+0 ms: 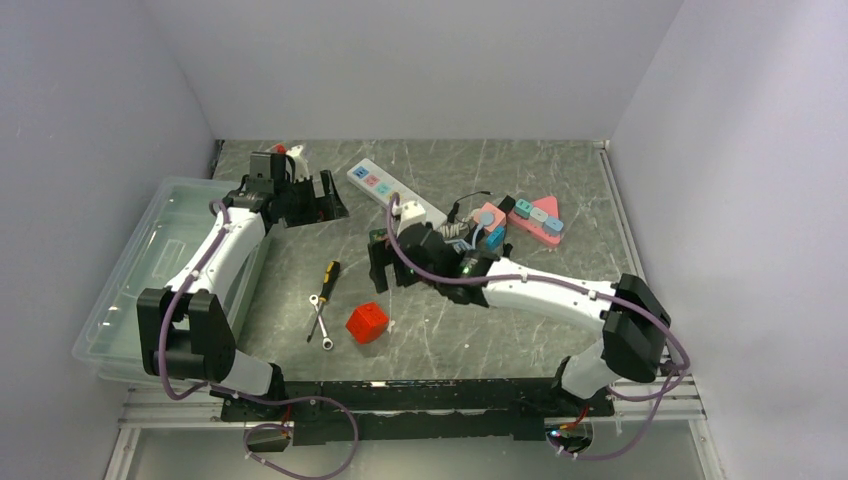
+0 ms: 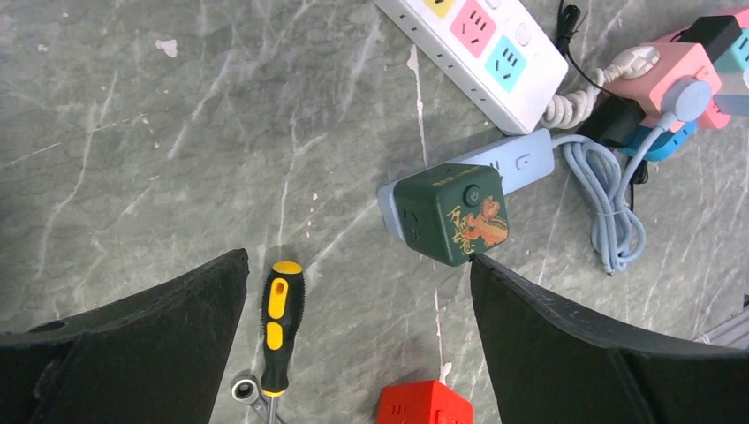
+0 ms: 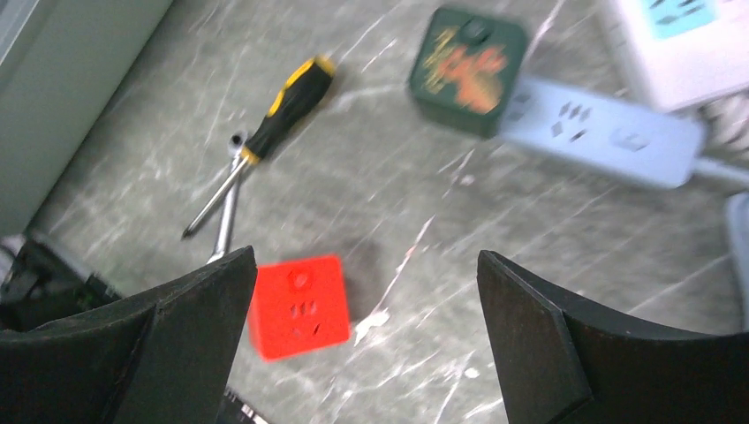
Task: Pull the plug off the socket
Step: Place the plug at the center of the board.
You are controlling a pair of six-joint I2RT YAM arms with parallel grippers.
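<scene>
Green with an orange design, the cube plug (image 2: 450, 212) is sitting on the end of the pale blue strip (image 2: 521, 159), near the middle of the grey marbled surface (image 2: 132, 132). The right pincer (image 3: 366, 254) is hovering just in front of it with its fingers spread wide apart and nothing between them. The left pincer (image 2: 358, 258) is hanging over the surface's far left part, likewise wide apart and empty. A red cube (image 3: 296, 305) is lying nearer the arms, beside a screwdriver (image 2: 281, 327) and a wrench (image 2: 247, 389). A white strip (image 2: 477, 44) is stretching away behind the blue one.
</scene>
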